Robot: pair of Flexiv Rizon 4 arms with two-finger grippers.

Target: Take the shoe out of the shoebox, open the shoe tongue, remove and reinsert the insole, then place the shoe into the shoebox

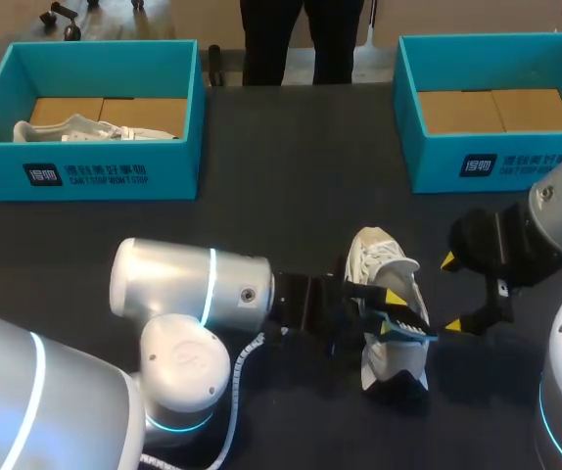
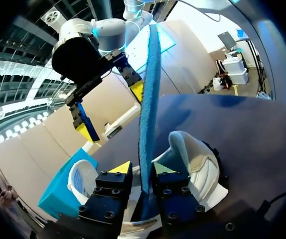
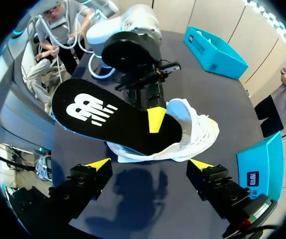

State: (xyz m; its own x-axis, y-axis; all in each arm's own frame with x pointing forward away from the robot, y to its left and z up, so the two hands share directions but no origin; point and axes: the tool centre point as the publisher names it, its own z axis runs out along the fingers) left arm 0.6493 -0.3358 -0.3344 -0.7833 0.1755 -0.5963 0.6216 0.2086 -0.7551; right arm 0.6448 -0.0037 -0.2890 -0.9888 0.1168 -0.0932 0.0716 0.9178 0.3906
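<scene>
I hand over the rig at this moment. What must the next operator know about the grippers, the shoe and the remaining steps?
Left gripper: shut on the insole, held over the shoe.
Right gripper: open, beside the shoe, holding nothing.
Shoe: on the table, outside both boxes.
Done: shoe taken out, insole lifted at least mostly out.
Left: reinsert the insole, then put the shoe into the right shoebox, which holds no shoe.
</scene>
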